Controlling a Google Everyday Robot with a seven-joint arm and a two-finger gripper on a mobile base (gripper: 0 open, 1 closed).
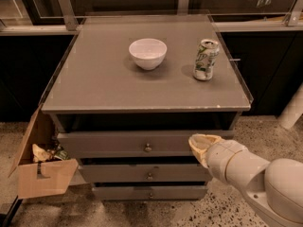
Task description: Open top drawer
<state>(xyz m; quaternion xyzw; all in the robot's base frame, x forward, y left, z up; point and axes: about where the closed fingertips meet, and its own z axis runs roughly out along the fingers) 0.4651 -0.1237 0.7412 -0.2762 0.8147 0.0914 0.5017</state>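
The top drawer is the widest grey front under the cabinet top, with a small round metal knob at its middle. It stands slightly out from the cabinet, with a dark gap above it. My gripper comes in from the lower right on a white arm and sits against the drawer front, to the right of the knob and about level with it. It does not hold the knob.
Two narrower grey drawers lie below. On the cabinet top stand a white bowl and a green-white can. An open cardboard box with rubbish sits on the floor at the left. Dark glass cabinets stand behind.
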